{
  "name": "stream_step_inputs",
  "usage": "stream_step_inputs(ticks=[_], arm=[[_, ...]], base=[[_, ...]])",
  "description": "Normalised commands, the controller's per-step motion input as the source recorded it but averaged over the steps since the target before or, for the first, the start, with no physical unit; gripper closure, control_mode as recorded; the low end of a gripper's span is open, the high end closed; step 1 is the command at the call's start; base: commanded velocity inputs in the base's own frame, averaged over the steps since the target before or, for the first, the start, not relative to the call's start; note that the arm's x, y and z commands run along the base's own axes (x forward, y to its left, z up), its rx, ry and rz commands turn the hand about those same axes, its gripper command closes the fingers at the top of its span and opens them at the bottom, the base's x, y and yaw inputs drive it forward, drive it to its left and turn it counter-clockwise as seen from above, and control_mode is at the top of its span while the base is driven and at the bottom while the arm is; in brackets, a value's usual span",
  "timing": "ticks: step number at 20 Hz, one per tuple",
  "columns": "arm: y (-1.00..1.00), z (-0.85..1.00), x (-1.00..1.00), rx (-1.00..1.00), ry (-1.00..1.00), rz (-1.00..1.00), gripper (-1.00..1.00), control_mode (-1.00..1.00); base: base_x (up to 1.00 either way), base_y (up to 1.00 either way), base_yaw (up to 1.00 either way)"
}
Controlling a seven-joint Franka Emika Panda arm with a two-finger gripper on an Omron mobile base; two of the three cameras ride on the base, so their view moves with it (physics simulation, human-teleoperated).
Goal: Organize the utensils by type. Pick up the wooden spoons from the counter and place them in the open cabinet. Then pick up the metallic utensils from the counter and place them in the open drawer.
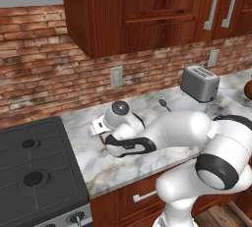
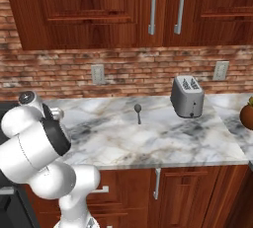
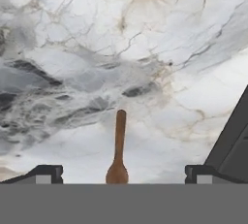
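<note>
Nearest the hand camera: both finger tips, one (image 3: 46, 173) at bottom left, the other at bottom right, spread wide with nothing between them but a wooden spoon (image 3: 118, 150) lying flat on the counter (image 3: 145, 48). The gripper (image 3: 123, 174) is fully open and empty, looking straight down. The spoon sits centred between the fingers, bowl toward the bottom edge of the hand view, handle running up and away, so its long axis lies square to the line between the finger tips; I judge that's the right alignment for closing across it. It's mid-brown; I can't tell for sure which of the two wooden ones it is. From the left base view the hand hangs low over the left part of the marble, near the stove (image 1: 34, 172), and a dark edge at the right of the hand view may be that cooktop, too little of it showing to be sure. The metal spoon (image 2: 138, 112) lies well apart toward the back of the counter, bowl toward the wall, with the toaster (image 2: 188, 96) further right. Upper cabinets (image 2: 99, 10) hang above the slab; in these views their doors look closed. Nothing blocks a straight descent; the risk, as I see it, is pinching at the bowl, not the handle.
</note>
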Motion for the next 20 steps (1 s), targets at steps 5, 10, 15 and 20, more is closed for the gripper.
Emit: stream_step_inputs(ticks=[5,10,15,20], arm=[[0.06,-0.24,0.49,0.0,0.04,0.0,-1.0,-1.0],[0.09,-0.31,0.42,-0.03,0.07,0.0,-1.0,-1.0],[0.19,-0.29,0.34,-0.06,0.1,0.0,-1.0,-1.0],[0.19,-0.16,0.29,-0.07,0.11,0.0,-1.0,-1.0]], base=[[0.0,0.0,0.0],[0.0,0.0,0.0],[0.0,0.0,0.0],[0.0,0.0,0.0]])
